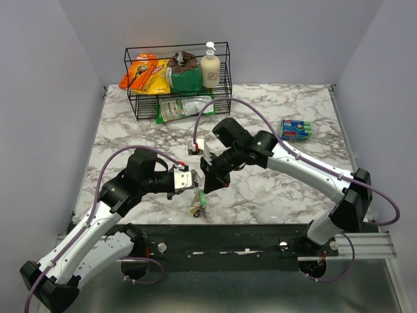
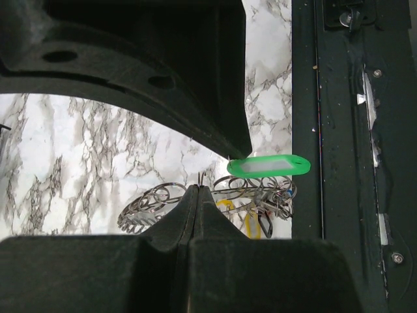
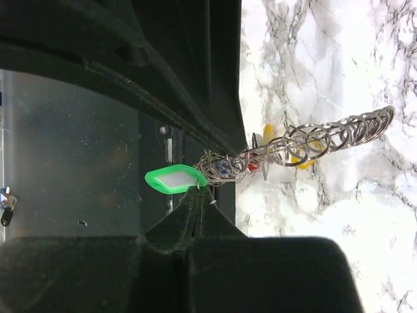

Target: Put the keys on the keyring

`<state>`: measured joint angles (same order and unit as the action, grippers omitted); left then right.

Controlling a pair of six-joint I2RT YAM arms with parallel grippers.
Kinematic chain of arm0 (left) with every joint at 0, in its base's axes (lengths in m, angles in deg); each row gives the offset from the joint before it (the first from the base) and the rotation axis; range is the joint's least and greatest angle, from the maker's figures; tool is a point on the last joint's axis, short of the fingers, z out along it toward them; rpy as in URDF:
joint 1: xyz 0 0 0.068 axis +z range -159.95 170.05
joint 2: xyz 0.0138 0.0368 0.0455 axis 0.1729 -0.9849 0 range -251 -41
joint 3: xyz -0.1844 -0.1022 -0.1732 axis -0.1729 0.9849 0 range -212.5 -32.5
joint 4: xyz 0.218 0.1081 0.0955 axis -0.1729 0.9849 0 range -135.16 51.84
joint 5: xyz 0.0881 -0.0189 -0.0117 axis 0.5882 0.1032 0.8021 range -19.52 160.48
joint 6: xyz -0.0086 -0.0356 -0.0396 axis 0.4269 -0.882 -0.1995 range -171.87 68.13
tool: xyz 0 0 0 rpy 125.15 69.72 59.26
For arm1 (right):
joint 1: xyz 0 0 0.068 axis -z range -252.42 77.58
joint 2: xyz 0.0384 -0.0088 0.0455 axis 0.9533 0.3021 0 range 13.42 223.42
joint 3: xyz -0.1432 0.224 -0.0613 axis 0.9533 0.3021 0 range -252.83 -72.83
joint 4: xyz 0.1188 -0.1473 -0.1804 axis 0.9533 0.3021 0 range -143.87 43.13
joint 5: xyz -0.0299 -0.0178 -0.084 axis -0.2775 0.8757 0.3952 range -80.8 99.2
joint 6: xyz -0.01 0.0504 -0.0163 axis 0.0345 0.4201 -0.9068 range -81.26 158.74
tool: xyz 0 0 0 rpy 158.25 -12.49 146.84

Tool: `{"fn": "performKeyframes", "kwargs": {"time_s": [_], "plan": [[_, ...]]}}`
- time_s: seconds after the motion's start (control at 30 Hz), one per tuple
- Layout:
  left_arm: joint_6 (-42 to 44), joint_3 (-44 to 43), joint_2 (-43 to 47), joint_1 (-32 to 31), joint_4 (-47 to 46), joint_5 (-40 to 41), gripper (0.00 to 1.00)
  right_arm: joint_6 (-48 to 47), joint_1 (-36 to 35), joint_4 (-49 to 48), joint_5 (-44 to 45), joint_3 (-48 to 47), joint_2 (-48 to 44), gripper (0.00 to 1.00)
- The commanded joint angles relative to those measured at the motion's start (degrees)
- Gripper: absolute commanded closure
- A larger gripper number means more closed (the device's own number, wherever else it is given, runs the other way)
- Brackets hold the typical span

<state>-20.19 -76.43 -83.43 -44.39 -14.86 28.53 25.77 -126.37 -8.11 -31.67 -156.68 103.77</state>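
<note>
The left gripper (image 1: 193, 184), jaws closed, appeared to pinch a thin wire loop of the keyring (image 2: 155, 203), whose chain of loops lay crosswise to its fingers, close to the table's (image 1: 273, 192) near edge. The keys (image 1: 199, 207) and a green tag (image 2: 269, 165) bunched at one end, just under the two arms' meeting tips. The right gripper (image 1: 208, 184), also closed, seemed to nip the end of the tag. Neither arm stood nearer.
</note>
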Motion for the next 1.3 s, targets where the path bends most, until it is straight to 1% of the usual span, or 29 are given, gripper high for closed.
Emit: {"fn": "performKeyframes", "kwargs": {"time_s": [0.0, 0.4, 0.8, 1.27], "plan": [[1.89, -3.1, 0.16, -0.9, 0.02, 1.26, 1.0, -0.56, -0.36, 2.32, -0.71, -2.63, 1.41, 0.99], [2.77, -3.63, -0.54, -2.92, 1.69, 2.67, 1.0, 0.23, -0.36, 2.58, 1.4, -3.77, 2.38, 0.99], [2.07, -3.28, -0.11, -4.15, 0.81, 2.58, 1.0, 0.76, -0.36, 3.02, 3.68, -3.6, 3.78, 0.99], [1.89, -2.75, 0.86, -5.2, 1.42, 3.72, 1.0, 1.19, -0.36, 2.85, 4.91, -3.07, 2.56, 0.99]]}}
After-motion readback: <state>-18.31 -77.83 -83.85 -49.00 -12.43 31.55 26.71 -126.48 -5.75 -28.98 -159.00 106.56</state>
